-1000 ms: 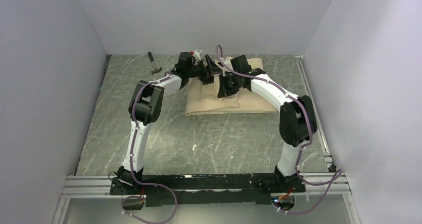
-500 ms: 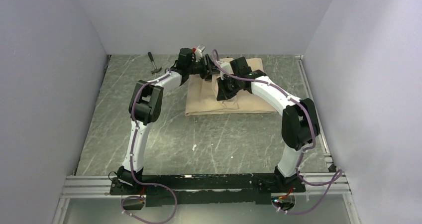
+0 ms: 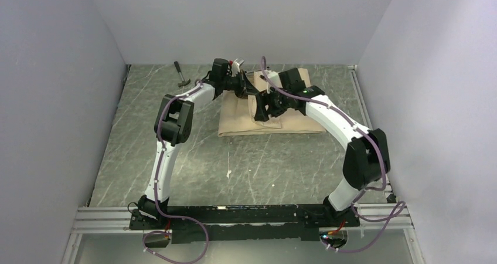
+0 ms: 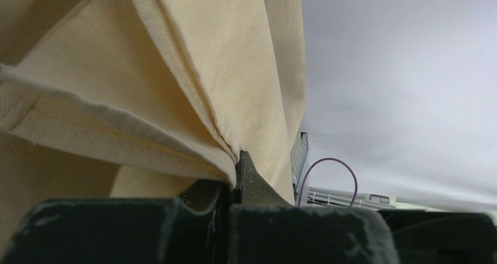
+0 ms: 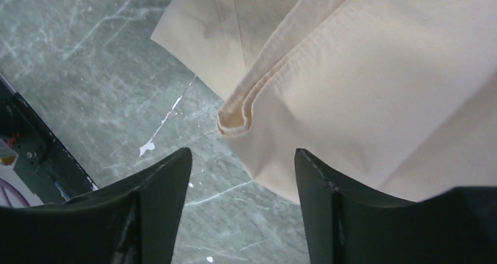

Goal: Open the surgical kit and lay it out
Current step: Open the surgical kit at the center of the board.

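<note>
The surgical kit (image 3: pixel 293 120) is a tan wrap bundle lying folded at the back middle of the table. My left gripper (image 3: pixel 247 90) is at the bundle's back left part and is shut on a hemmed fold of the wrap (image 4: pixel 146 70). The cloth is pinched between its fingertips (image 4: pixel 246 170) and lifted into a ridge. My right gripper (image 3: pixel 259 112) hovers open just above the bundle's front left. A doubled corner of the wrap (image 5: pixel 234 120) lies ahead of its fingers (image 5: pixel 167 176), and nothing is between them.
A dark-handled hammer (image 3: pixel 183 75) lies at the back left on the grey marbled table (image 3: pixel 187 152). A metal rail (image 3: pixel 368 117) runs along the table's right edge. Walls close in the left, back and right sides.
My left gripper has shut on the wrap's fold. My right gripper has opened and let the wrap go, and the right arm's elbow has swung out to the right.
</note>
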`<action>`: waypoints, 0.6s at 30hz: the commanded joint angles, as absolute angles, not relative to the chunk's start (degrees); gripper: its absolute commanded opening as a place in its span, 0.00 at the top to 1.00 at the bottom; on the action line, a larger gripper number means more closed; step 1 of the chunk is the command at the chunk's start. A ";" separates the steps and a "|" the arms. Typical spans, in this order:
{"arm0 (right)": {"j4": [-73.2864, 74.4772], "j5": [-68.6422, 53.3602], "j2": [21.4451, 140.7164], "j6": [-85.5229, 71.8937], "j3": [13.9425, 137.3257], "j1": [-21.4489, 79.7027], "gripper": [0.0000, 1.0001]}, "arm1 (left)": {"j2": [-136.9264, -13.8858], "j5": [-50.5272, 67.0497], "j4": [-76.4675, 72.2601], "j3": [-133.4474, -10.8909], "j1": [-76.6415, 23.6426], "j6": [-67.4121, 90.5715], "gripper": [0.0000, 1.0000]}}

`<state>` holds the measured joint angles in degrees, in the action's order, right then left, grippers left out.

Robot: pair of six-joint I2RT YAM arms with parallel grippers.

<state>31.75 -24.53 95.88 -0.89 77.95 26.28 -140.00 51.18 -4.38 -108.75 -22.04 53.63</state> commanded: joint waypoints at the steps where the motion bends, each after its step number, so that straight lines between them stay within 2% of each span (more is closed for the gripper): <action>1: 27.65 -21.98 86.43 -6.04 76.15 23.31 0.27 | -136.08 52.07 6.16 -113.56 -20.75 44.42 1.00; 3: 25.36 -21.28 83.00 -9.38 74.20 20.52 0.23 | -134.66 51.82 13.62 -115.40 -19.24 39.84 1.00; 10: 24.17 -13.20 81.16 -15.75 70.82 14.63 0.23 | -130.48 41.24 42.79 -120.78 -11.65 21.07 1.00; 18: 24.96 -7.22 84.34 -18.95 71.29 14.19 0.26 | -126.13 21.16 54.08 -116.69 -1.83 14.53 1.00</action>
<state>26.46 -11.66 84.05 -15.94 71.48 14.22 -130.50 34.06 44.99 -117.91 -5.34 20.93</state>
